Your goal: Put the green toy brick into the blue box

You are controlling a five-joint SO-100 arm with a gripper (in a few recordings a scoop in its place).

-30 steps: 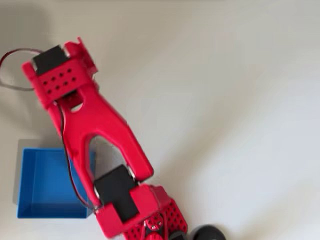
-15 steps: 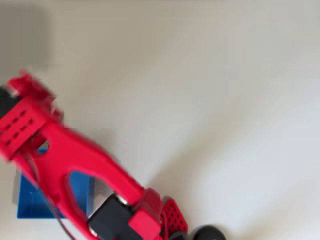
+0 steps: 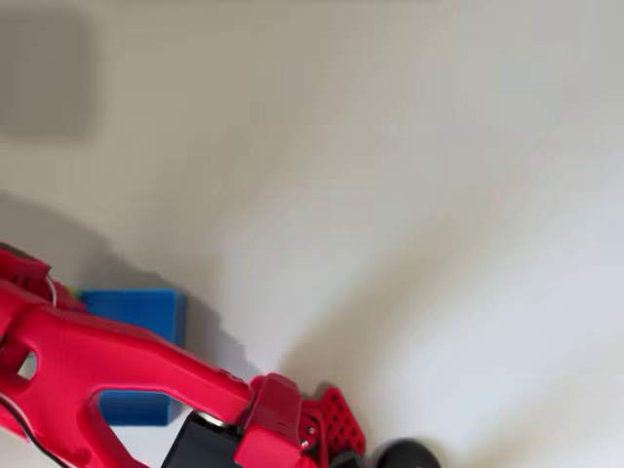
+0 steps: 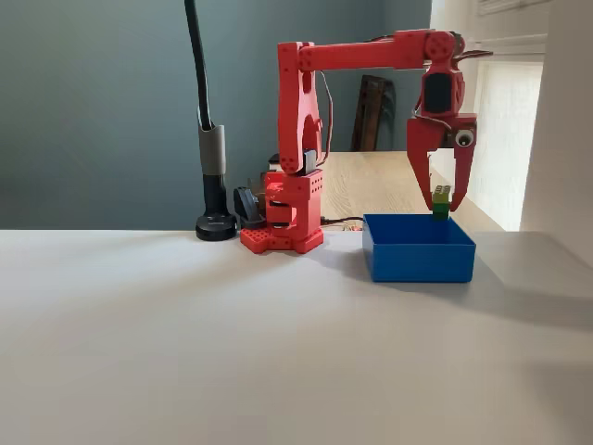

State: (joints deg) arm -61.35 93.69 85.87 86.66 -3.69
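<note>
In the fixed view my red gripper point(image 4: 442, 206) hangs straight down from the raised arm, shut on the green toy brick point(image 4: 442, 197). The small lime-green brick sits between the fingertips, just above the back right part of the blue box point(image 4: 419, 250). The blue box is a shallow open tray on the white table, right of the arm's base point(image 4: 283, 227). In the overhead view the red arm point(image 3: 117, 366) reaches left across the blue box point(image 3: 136, 307) and hides most of it.
A black pole on a round base point(image 4: 216, 225) stands left of the arm's base. A white wall point(image 4: 561, 139) rises at the right edge. The white table point(image 4: 232, 343) stretches wide in front of the box.
In the overhead view the arm has swung left and down, from beyond the box to across it. Its wrist end has passed out of the left edge.
</note>
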